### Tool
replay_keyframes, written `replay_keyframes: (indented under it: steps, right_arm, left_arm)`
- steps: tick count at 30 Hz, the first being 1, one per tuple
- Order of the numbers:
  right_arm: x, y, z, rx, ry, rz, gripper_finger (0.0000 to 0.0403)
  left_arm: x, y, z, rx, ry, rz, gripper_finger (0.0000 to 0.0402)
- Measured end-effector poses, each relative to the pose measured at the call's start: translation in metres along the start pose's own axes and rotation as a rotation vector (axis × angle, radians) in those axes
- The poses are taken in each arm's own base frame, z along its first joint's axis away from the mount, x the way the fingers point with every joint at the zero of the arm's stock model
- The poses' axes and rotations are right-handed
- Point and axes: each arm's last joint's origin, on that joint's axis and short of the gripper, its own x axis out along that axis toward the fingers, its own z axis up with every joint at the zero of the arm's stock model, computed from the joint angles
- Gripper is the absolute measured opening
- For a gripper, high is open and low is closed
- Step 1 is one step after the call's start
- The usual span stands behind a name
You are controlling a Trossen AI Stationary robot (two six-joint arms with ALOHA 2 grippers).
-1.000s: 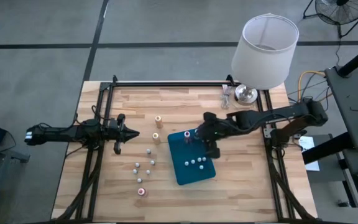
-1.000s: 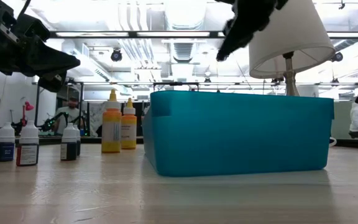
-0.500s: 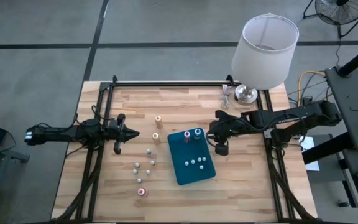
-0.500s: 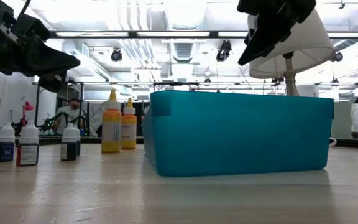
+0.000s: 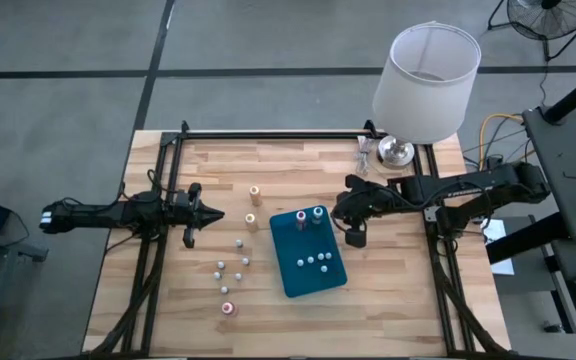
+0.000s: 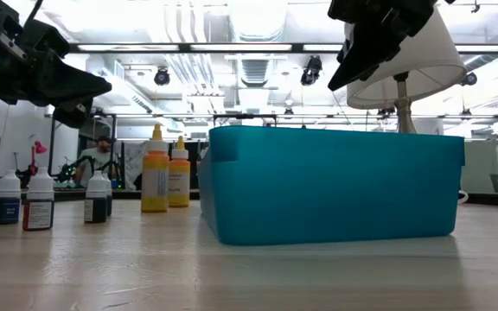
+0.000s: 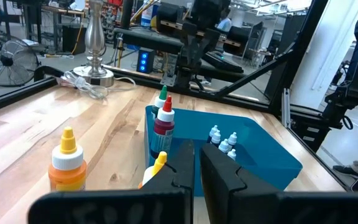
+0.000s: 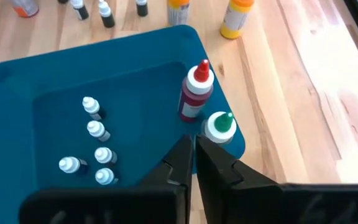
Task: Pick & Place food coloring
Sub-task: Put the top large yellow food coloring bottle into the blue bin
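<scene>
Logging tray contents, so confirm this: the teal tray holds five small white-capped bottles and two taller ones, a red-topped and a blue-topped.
One detail is wrong: the second taller bottle has a green top, not blue, as the right wrist view shows. The rest stands: the teal tray holds five small white-capped bottles and the red-topped one.

Butcher-block table (image 5: 288, 310) of pale wood strips, slightly glossy finish. Tray (image 8: 135, 74): smooth teal plastic, faintly glossy. Food coloring bottles (image 8: 196, 93): glossy plastic. Lamp base (image 7: 96, 38): polished metal; lampshade (image 5: 427, 80): matt white fabric.
</scene>
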Motion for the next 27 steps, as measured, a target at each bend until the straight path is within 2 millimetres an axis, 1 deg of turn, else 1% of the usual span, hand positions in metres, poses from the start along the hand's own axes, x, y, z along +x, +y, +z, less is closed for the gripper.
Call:
replay_keyframes:
  steps: [10, 20, 23, 27]
  right_arm:
    - [0.0016, -0.0002, -0.0028, -0.027, 0.009, 0.002, 0.0008]
    - [0.0017, -0.0001, -0.0014, -0.026, -0.007, 0.004, 0.0008]
    - [-0.0001, -0.0025, -0.0008, -0.015, -0.047, 0.022, 0.0008]
    - [-0.0046, -0.0076, -0.0035, 0.014, -0.198, 0.091, 0.0008]
  left_arm:
    - [0.0, 0.0, 0.0, 0.0, 0.0, 0.0, 0.0]
    - [0.0, 0.0, 0.0001, 0.0, 0.0, 0.0, 0.0]
    - [0.0, 0.0, 0.0, 0.0, 0.0, 0.0, 0.0]
    - [0.0, 0.0, 0.0, 0.0, 0.0, 0.0, 0.0]
